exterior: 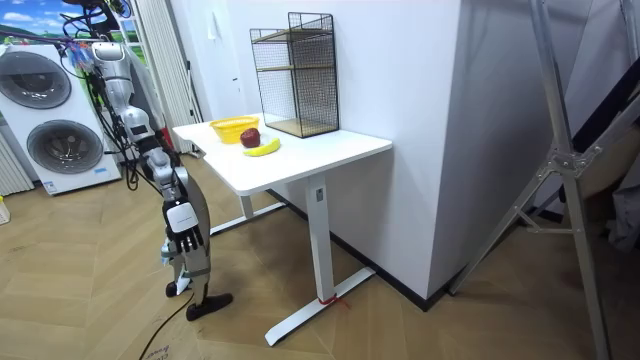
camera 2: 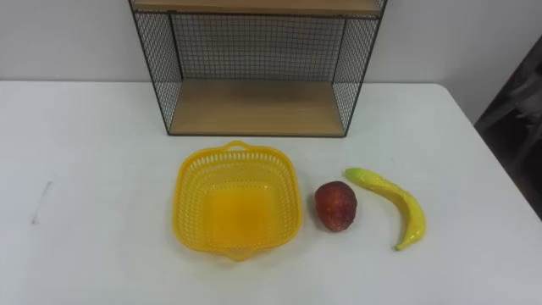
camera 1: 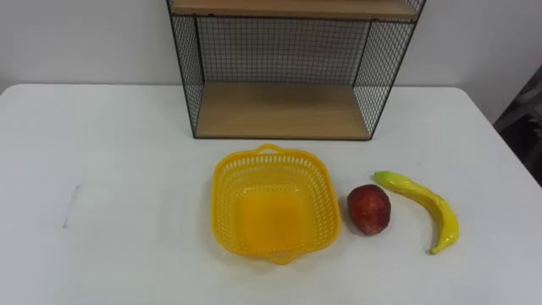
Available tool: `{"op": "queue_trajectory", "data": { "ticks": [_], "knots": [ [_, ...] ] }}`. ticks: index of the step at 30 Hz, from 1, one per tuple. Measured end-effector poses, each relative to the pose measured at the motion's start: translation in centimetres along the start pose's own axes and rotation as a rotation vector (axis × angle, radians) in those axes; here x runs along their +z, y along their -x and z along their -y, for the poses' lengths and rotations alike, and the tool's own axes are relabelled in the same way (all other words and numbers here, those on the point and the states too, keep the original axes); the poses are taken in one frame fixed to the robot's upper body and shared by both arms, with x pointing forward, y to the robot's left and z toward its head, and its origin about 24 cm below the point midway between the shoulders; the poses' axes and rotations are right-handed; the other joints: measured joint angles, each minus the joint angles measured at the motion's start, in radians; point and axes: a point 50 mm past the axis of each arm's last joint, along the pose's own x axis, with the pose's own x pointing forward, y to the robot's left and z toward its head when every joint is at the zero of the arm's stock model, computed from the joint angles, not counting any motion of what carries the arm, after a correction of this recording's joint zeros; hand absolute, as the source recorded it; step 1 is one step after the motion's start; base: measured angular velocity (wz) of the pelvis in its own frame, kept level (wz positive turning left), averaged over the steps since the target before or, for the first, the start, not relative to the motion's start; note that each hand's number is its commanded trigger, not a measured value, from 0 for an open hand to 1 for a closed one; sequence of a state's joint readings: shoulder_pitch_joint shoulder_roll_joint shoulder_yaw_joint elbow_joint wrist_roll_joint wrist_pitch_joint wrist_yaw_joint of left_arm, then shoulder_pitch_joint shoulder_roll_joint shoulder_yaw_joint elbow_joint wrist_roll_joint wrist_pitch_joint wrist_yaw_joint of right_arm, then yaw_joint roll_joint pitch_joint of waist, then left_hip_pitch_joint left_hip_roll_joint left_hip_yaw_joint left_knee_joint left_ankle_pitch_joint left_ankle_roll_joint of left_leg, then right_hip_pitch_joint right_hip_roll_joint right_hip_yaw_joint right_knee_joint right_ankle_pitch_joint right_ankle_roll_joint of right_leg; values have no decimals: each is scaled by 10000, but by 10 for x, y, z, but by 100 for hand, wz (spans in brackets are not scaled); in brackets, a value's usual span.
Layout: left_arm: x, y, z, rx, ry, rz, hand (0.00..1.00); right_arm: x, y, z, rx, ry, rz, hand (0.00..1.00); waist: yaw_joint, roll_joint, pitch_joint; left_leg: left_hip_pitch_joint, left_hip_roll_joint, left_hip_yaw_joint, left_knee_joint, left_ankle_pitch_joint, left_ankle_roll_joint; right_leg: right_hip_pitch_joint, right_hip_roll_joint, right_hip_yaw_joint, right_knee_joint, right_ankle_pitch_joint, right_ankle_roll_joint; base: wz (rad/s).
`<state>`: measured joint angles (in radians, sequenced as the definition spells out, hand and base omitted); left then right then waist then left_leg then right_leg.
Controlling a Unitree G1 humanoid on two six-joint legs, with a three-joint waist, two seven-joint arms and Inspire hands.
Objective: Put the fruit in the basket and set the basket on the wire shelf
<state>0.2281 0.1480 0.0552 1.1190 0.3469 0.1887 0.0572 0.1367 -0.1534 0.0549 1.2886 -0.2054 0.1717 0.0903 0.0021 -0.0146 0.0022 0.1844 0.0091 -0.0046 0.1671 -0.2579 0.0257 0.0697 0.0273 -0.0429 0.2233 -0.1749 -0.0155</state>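
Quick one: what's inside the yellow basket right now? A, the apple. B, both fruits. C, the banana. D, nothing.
D: the basket has a bare bottom, while the apple and the banana lie on the table to its right.

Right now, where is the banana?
In the left eye view the banana lies on the white table at the robot's right, just right of the red apple, which sits beside the yellow basket.
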Motion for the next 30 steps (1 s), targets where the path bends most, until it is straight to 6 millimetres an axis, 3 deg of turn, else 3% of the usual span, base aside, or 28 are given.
{"op": "queue_trajectory", "data": {
  "ticks": [17, 23, 26, 30],
  "knots": [
    [2, 0, 0, 56, 35, 148, 0, 1, 0, 0, -125, -742, 127, 0, -7, -50, 4, -20, -4, 12, 1, -23, 28, -41, -9, 13, -8, -9, 8, 0],
    [6, 0, -4, 391, 254, 464, 0, 0, 0, 2, -361, -3508, 345, 0, 31, 18, -13, -151, -3, 102, 24, -21, 27, -249, 6, 95, 185, -53, 12, -3],
    [5, 0, -5, 533, 422, 600, 0, -12, 0, 2, -392, -5989, 251, 0, 20, 58, 6, -153, 14, 178, 43, -21, 27, -251, 13, 112, 192, -48, 4, -5],
    [0, 1, -2, 580, 812, 719, 0, 0, 2, 14, -334, -10973, 1628, 0, -262, 115, 30, -167, 17, 300, -19, -32, 29, -322, 16, 172, 207, -31, -10, -8]
  ]
}}
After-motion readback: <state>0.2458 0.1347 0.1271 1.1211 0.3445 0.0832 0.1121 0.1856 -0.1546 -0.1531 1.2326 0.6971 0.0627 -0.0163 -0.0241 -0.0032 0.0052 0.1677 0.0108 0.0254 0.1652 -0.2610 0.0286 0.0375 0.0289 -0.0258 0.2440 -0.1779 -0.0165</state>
